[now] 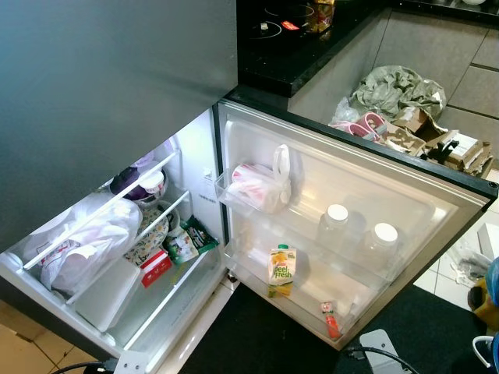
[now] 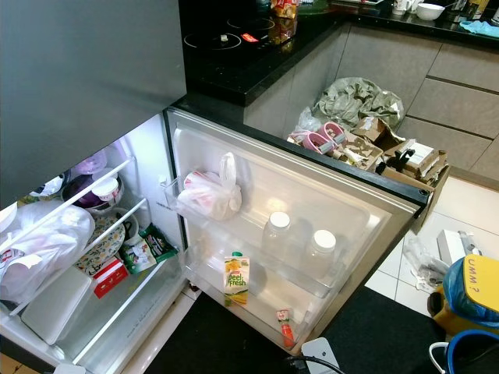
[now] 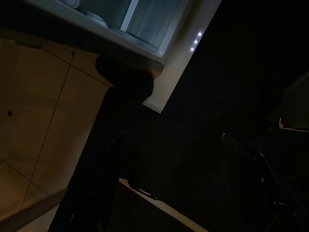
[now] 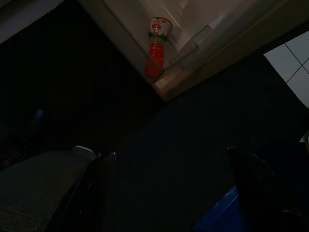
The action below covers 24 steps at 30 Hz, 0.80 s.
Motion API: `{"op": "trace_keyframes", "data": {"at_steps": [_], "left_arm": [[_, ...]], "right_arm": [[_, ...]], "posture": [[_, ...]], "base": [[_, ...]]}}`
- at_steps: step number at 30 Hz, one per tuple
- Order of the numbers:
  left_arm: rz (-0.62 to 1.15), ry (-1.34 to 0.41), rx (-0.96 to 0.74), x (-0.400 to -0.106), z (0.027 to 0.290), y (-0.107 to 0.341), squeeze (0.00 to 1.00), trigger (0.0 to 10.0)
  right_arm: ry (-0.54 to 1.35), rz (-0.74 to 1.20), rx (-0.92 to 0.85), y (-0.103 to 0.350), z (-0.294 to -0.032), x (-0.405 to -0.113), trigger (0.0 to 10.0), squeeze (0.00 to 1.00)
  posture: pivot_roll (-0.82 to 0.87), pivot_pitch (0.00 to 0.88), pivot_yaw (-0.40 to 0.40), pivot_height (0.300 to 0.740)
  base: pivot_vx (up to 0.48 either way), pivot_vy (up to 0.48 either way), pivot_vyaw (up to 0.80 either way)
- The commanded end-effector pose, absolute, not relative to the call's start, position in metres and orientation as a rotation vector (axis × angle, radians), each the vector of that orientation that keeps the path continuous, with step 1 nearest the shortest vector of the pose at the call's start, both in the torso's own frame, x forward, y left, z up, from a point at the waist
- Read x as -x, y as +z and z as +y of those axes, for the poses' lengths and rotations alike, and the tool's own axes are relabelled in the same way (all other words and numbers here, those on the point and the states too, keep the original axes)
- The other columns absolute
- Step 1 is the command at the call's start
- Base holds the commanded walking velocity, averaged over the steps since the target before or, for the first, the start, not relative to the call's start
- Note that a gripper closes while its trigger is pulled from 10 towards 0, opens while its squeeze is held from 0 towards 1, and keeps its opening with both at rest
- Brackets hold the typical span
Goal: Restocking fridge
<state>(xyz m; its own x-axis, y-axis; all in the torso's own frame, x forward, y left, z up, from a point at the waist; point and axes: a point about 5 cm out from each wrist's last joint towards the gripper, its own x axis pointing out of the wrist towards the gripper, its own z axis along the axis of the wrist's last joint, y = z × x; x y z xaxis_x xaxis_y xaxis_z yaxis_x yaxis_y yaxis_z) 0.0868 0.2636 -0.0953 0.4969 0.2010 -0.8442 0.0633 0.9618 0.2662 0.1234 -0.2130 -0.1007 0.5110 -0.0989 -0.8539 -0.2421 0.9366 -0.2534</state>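
While both our arms hang low beside the fridge (image 1: pixel 234 125), the wrist views are super dark. Our left gripper (image 3: pixel 178 188) points down at the black mat (image 3: pixel 212 96) by the fridge's bottom corner, fingers (image 3: pixel 108 159) spread wide apart with nothing between them. Same deal with our right gripper (image 4: pixel 174 193): fingers (image 4: pixel 96 179) spread wide, holding nothing, hovering over the mat below the door's lowest shelf, where a small red bottle (image 4: pixel 155 46) stands.

From the head camera the fridge door (image 1: pixel 374 195) stands wide open. Its upper bin holds a tied white plastic bag (image 1: pixel 261 185) and two clear jars with white lids (image 1: pixel 337 222), and the bottom shelf a juice carton (image 1: pixel 281 269) plus that red bottle near the corner. Inside the cabinet, more white bags (image 1: pixel 86 245) sit on the wire shelves with bowls (image 1: pixel 144 185) behind and a couple of packets (image 1: pixel 181 245).

Most labels are too small to read, and what's in the bags is hidden. Something blue sits beside our right fingers, but it's too dim to tell what. Past the door, cardboard boxes (image 1: pixel 425 132) and a crumpled grey bag (image 1: pixel 394 89) sit against the cabinets.
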Motion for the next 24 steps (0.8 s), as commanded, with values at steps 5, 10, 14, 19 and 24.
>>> {"op": "trace_keyframes", "data": {"at_steps": [5, 10, 14, 19, 24], "left_arm": [[1.069, 0.058, -0.292, -0.0835, 0.2626, -0.0965, 0.00, 10.0], [1.067, 0.059, -0.292, -0.0833, 0.2625, -0.0965, 0.00, 10.0], [1.067, 0.060, -0.293, -0.0831, 0.2624, -0.0966, 0.00, 10.0], [1.067, 0.060, -0.292, -0.0831, 0.2624, -0.0966, 0.00, 10.0], [1.067, 0.059, -0.291, -0.0831, 0.2623, -0.0966, 0.00, 10.0]], "right_arm": [[0.080, 1.043, 0.358, -0.1007, -0.2151, -0.1223, 10.0, 0.00], [0.082, 1.038, 0.360, -0.1003, -0.2148, -0.1240, 10.0, 0.00], [0.083, 1.038, 0.360, -0.1002, -0.2148, -0.1241, 10.0, 0.00], [0.084, 1.039, 0.361, -0.1003, -0.2148, -0.1239, 10.0, 0.00], [0.085, 1.040, 0.361, -0.1004, -0.2150, -0.1235, 10.0, 0.00]], "posture": [[0.02, 0.000, -0.044, 0.740], [0.02, 0.000, -0.043, 0.740], [0.02, 0.000, -0.043, 0.740], [0.02, 0.000, -0.043, 0.740], [0.02, 0.000, -0.044, 0.740]], "base": [[0.000, -0.480, 0.00], [0.000, -0.373, 0.00], [0.000, -0.337, 0.00], [0.000, -0.331, 0.00], [0.000, -0.326, 0.00]]}}
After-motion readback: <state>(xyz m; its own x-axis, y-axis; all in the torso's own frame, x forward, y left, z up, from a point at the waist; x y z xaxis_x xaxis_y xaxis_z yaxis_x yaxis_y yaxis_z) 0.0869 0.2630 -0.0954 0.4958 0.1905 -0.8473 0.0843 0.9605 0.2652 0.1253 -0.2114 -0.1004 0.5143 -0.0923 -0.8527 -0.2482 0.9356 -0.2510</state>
